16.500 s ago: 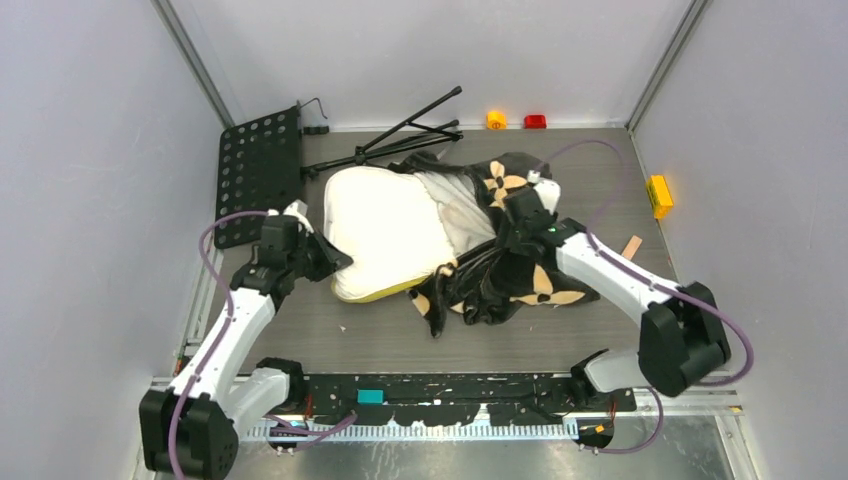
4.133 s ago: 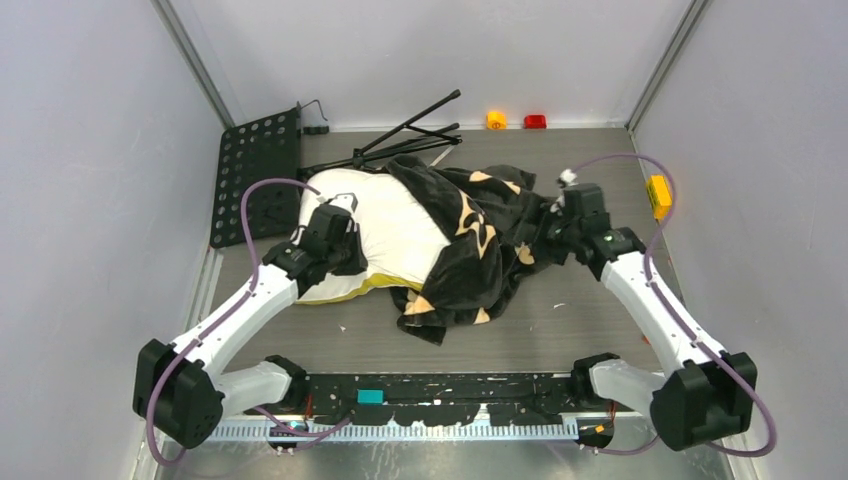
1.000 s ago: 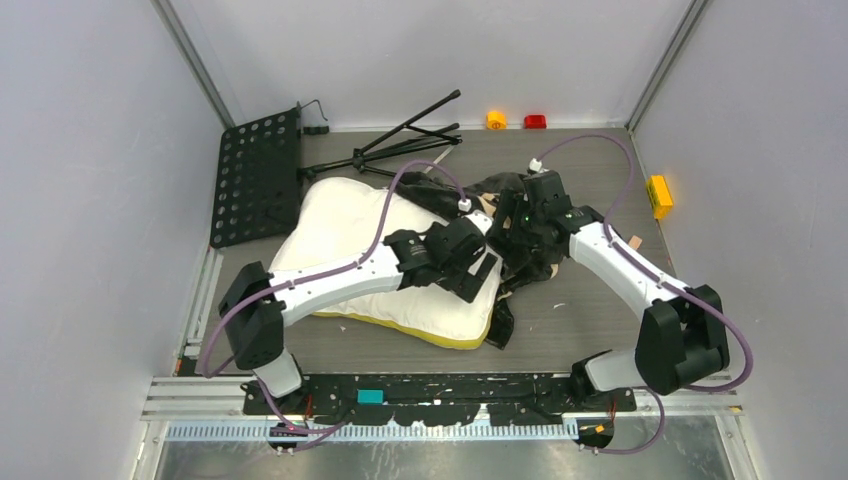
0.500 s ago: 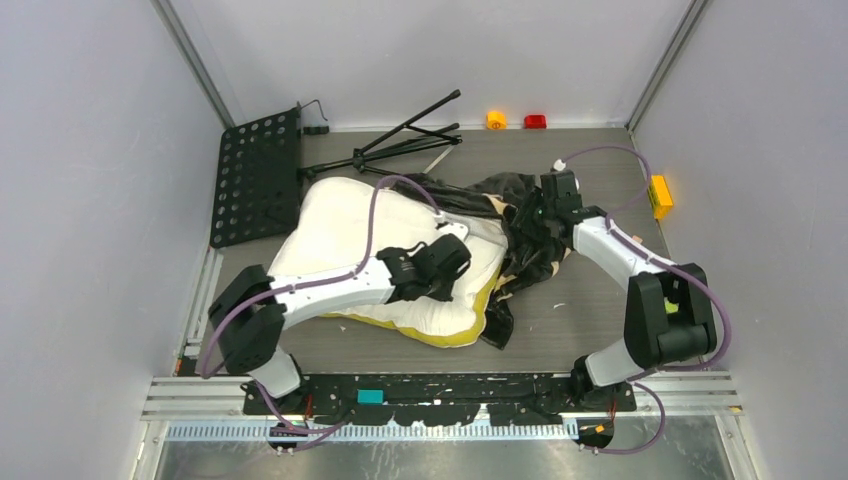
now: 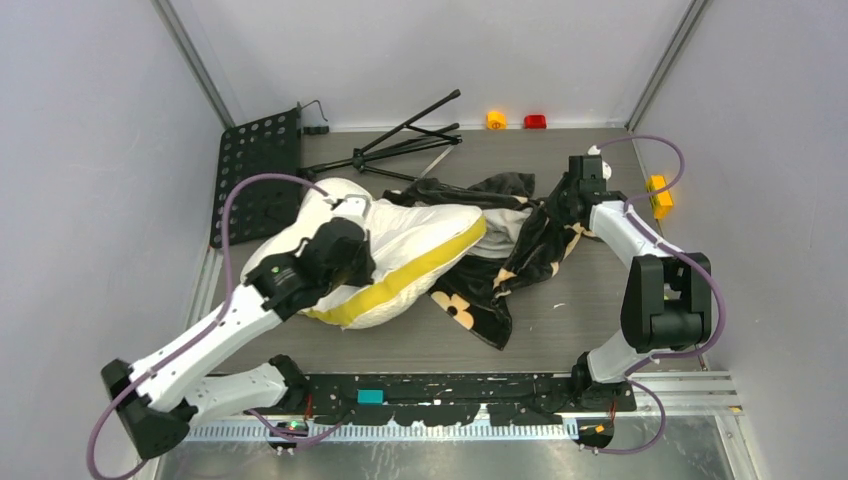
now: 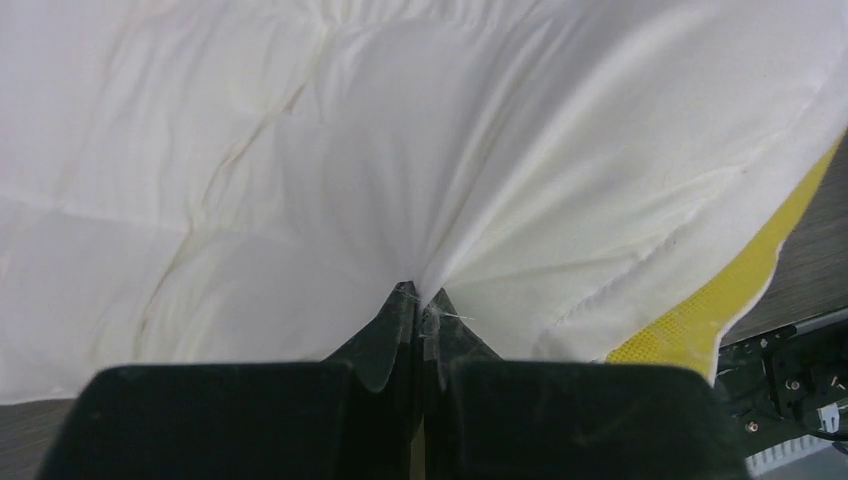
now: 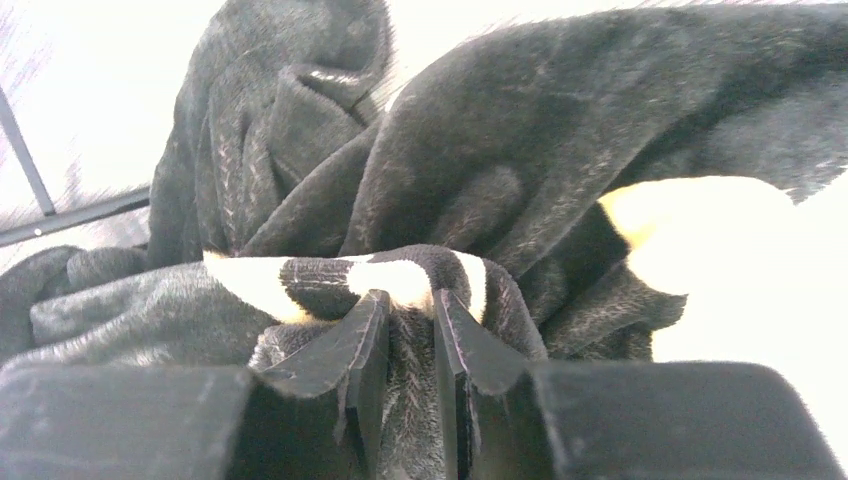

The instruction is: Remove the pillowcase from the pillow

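Observation:
The cream-white pillow (image 5: 400,235) with its yellow edge (image 5: 395,290) lies tilted at the table's middle left. It fills the left wrist view (image 6: 420,150). My left gripper (image 5: 352,262) is shut on a pinch of the pillow's white cloth (image 6: 420,295). The black flowered pillowcase (image 5: 525,250) trails from the pillow's right end to the far right. My right gripper (image 5: 568,200) is closing on a fold of the pillowcase (image 7: 410,300), which fills the right wrist view (image 7: 520,140).
A black perforated plate (image 5: 258,172) lies at the far left. A folded black stand (image 5: 400,140) lies behind the pillow. Small orange (image 5: 496,120) and red (image 5: 535,121) blocks sit at the back wall, a yellow block (image 5: 657,192) at the right.
My left gripper has lifted part of the pillow, tipping its yellow edge up. My right gripper is closing on the pillowcase at the far right, and more of the pillow is bare.

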{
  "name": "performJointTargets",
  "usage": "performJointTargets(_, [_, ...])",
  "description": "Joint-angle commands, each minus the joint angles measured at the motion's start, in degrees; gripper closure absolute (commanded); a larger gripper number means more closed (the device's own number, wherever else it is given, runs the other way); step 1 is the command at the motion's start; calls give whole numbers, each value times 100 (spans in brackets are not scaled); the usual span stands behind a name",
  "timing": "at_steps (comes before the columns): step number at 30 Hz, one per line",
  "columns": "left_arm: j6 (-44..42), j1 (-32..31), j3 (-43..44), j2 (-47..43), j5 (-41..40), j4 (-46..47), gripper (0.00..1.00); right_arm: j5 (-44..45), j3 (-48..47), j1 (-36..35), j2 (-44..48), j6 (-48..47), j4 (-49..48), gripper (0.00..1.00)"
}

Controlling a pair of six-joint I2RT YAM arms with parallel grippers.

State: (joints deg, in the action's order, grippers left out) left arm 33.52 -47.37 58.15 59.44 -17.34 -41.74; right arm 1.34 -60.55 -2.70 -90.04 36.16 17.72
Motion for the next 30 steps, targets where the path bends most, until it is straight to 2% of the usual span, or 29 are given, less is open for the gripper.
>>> performJointTargets(1, [-384,303,193,-684,-899,-947,100,412,-189,142,219,-15,66,72])
performJointTargets(9, [-728,400,664,-1038,-1454,-1071,100,579,-495,188,302,-31,183,70])
performJointTargets(11, [-863,469,858,-897,-1499,-995,100,595,-791,191,258,-30,305,82])
performJointTargets(12, [-939,507,948,-801,-1493,-938,100,591,-942,281,244,-30,354,93])
performJointTargets(13, [-995,547,1034,-715,-1466,-870,100,595,-1130,367,223,-37,421,99])
performJointTargets(15, [-1051,631,1194,-526,-1359,-789,100,597,-1528,449,186,-68,559,100])
performJointTargets(23, [-1119,808,1405,-347,-1243,-688,100,473,-3704,993,-63,-38,1235,100])
performJointTargets(28, [-1049,817,1382,-74,-1052,-608,100,35,-6236,1316,-712,289,2074,100])
performJointTargets(30, [-985,817,1318,66,-895,-452,100,-334,-6834,1320,-927,321,2204,100])
